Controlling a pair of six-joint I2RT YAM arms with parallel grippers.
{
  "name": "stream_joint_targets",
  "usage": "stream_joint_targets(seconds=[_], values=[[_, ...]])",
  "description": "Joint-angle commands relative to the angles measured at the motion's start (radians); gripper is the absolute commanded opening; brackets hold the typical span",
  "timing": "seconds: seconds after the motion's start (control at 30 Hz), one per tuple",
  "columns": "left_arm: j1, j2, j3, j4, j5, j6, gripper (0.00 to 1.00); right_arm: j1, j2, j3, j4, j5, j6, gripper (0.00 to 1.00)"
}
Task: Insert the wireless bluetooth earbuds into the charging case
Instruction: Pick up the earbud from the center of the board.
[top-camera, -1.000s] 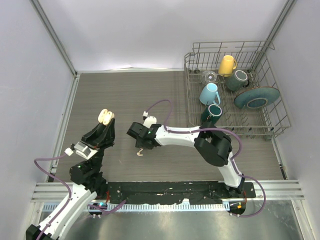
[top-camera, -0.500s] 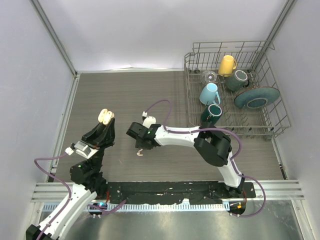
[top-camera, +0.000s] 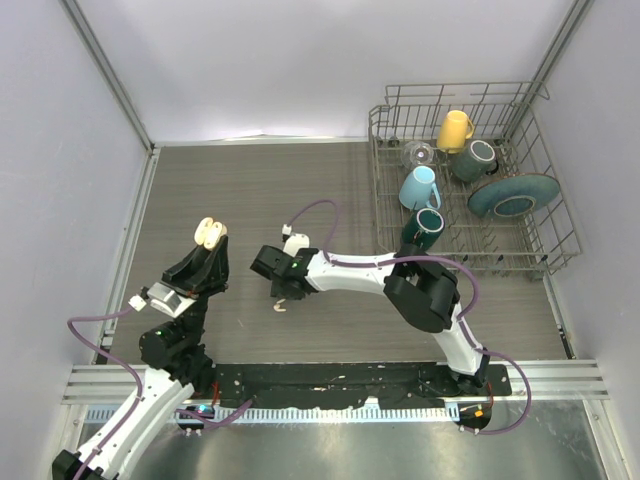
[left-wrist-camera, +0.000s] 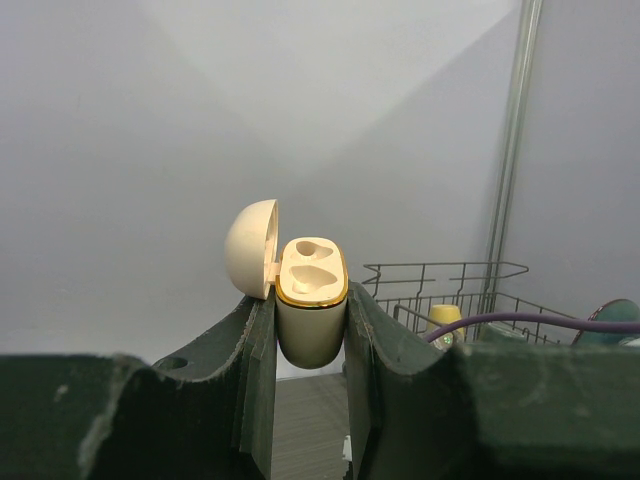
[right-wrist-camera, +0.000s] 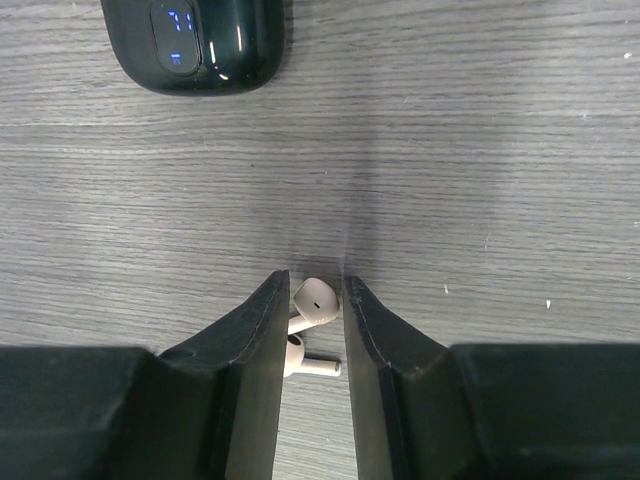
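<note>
My left gripper (left-wrist-camera: 310, 300) is shut on a cream charging case (left-wrist-camera: 311, 300) and holds it upright in the air. Its lid is open and both sockets are empty. The case shows in the top view (top-camera: 208, 233) at the left of the table. My right gripper (right-wrist-camera: 318, 285) points down at the table, its jaws narrowly open. Two cream-white earbuds lie between its fingers: one (right-wrist-camera: 317, 300) at the fingertips, one (right-wrist-camera: 305, 362) just behind it. In the top view the earbuds (top-camera: 281, 306) lie on the table under the right gripper (top-camera: 282, 293).
A black case with a blue lit display (right-wrist-camera: 195, 40) lies on the table ahead of the right gripper. A wire dish rack (top-camera: 545, 250) with mugs, a glass and a plate stands at the back right. Grey walls close in the table.
The right gripper has shifted slightly to the left over the earbuds. The left gripper has kept the case in place. The earbuds have not moved.
</note>
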Motion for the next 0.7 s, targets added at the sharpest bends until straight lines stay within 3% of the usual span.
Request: stream_joint_targets(seconds=[0.0, 0.33, 0.67], values=[[-0.003, -0.003, -0.034, 0.025, -0.023, 0.013, 0.0, 0.008, 0.007, 0.041, -0.025, 0.026, -0.013, 0.32], [-0.002, -0.003, -0.033, 0.025, -0.039, 0.008, 0.0, 0.012, -0.009, 0.028, -0.073, 0.078, -0.087, 0.22], [-0.002, 0.008, -0.029, 0.025, -0.037, 0.004, 0.0, 0.01, -0.067, -0.064, -0.084, 0.164, -0.287, 0.2]])
